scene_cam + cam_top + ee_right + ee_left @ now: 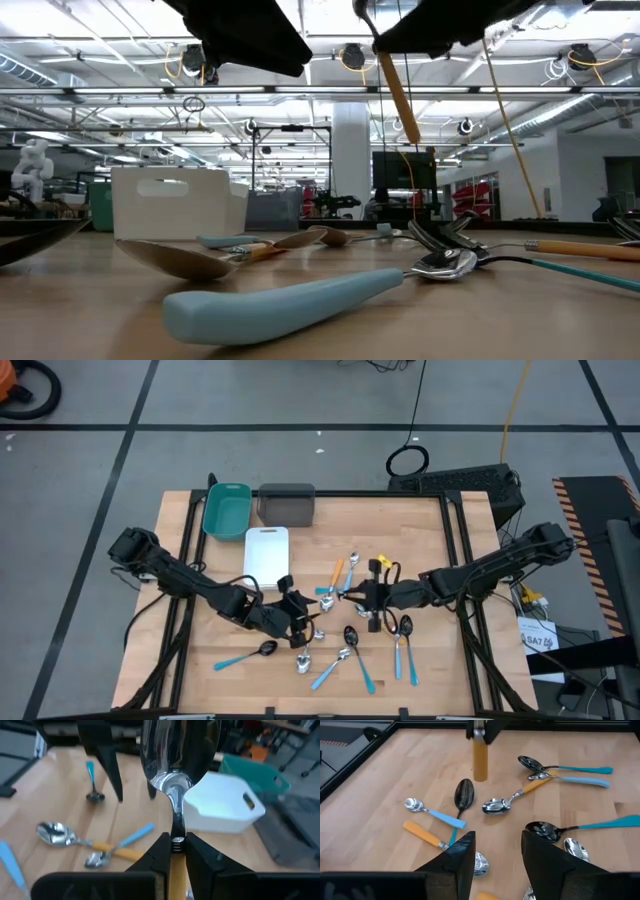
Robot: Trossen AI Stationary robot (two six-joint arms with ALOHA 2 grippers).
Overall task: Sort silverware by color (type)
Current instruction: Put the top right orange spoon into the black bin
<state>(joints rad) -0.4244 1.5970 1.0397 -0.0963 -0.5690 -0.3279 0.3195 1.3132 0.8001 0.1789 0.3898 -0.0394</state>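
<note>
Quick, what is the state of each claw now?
Left claw: open, holding nothing.
Right claw: closed on an orange-handled spoon, lifted off the table.

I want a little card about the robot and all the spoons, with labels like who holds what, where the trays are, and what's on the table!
right gripper: jaws shut on an orange-handled spoon with a shiny silver bowl, lifted above the table
left gripper: jaws open, empty, low over the spoons
loose spoons: orange-handled and light-blue-handled spoons scattered on the wooden table
trays: teal tray, grey tray, white tray, at the table's far side
sorting: no spoons visible in any tray
</note>
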